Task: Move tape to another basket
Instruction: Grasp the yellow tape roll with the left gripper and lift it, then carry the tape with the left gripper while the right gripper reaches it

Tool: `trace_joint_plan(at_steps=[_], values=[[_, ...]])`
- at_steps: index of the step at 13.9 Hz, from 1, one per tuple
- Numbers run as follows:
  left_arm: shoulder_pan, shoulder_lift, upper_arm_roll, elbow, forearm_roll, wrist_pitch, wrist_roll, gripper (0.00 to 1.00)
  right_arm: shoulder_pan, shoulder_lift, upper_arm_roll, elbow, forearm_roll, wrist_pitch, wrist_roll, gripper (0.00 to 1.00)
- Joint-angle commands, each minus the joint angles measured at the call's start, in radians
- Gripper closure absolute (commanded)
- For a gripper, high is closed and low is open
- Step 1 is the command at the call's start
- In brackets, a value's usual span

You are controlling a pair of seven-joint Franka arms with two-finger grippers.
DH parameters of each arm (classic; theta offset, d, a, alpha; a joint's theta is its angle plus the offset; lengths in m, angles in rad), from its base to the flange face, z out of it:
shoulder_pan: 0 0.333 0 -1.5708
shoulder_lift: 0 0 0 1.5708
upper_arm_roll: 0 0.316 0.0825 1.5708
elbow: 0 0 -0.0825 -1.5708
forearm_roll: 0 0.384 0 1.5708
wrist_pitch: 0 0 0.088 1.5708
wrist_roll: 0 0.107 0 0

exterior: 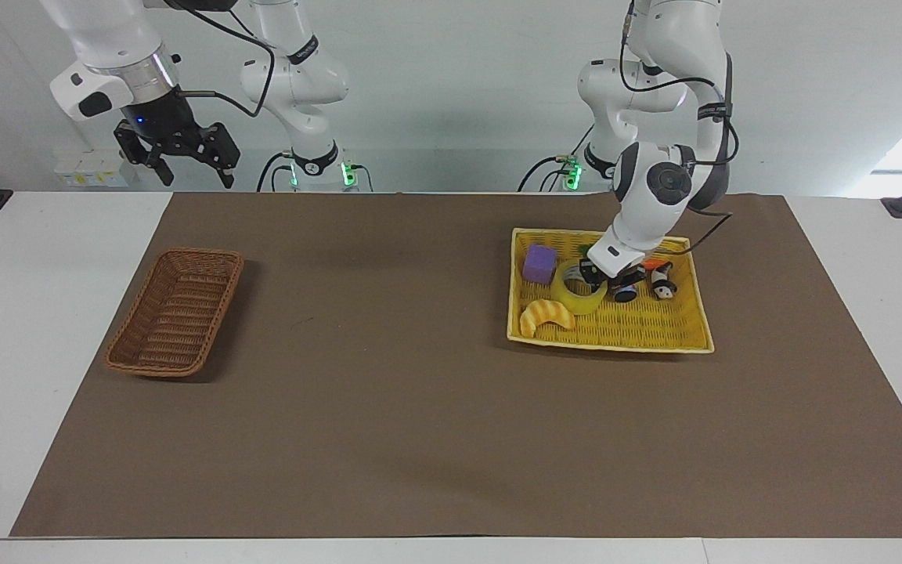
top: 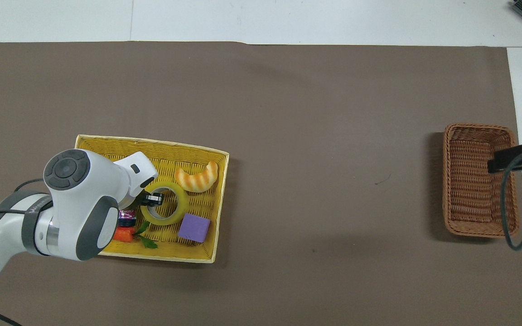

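The tape point(exterior: 576, 298) point(top: 180, 207), a translucent yellow ring, is in the yellow basket point(exterior: 647, 333) point(top: 152, 147) toward the left arm's end of the table. My left gripper point(exterior: 594, 274) point(top: 152, 199) reaches down into that basket and is shut on the ring's wall, one finger inside the hole. The ring is tilted, its gripped side raised. The brown wicker basket point(exterior: 173, 313) point(top: 469, 190) lies empty toward the right arm's end. My right gripper point(exterior: 196, 178) point(top: 514, 158) waits open, high above that basket's end of the table.
The yellow basket also holds a purple block point(exterior: 539, 264) point(top: 194, 227), a croissant toy point(exterior: 546, 317) point(top: 197, 177), a carrot toy point(exterior: 658, 264) point(top: 127, 233) and a small can point(exterior: 625, 292) point(top: 126, 217). Brown matting covers the table between the baskets.
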Motion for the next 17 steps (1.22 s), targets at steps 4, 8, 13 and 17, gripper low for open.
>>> trace_joint_plan(at_steps=[4, 8, 13, 17], values=[[0.06, -0.019, 0.003, 0.25, -0.009, -0.278, 0.039, 1.0, -0.014, -0.024, 0.005, -0.026, 0.017, 0.006, 0.01, 0.0], [0.077, -0.022, 0.005, 0.418, -0.009, -0.444, 0.06, 1.0, -0.004, -0.025, 0.007, -0.026, 0.022, 0.001, 0.015, 0.0], [0.057, -0.019, -0.009, 0.414, -0.174, -0.389, 0.09, 1.0, 0.005, -0.028, 0.024, -0.006, 0.057, 0.013, -0.003, 0.0], [-0.005, -0.02, -0.014, 0.417, -0.419, -0.386, 0.064, 1.0, 0.068, -0.03, 0.035, -0.04, 0.231, 0.067, 0.124, 0.0]])
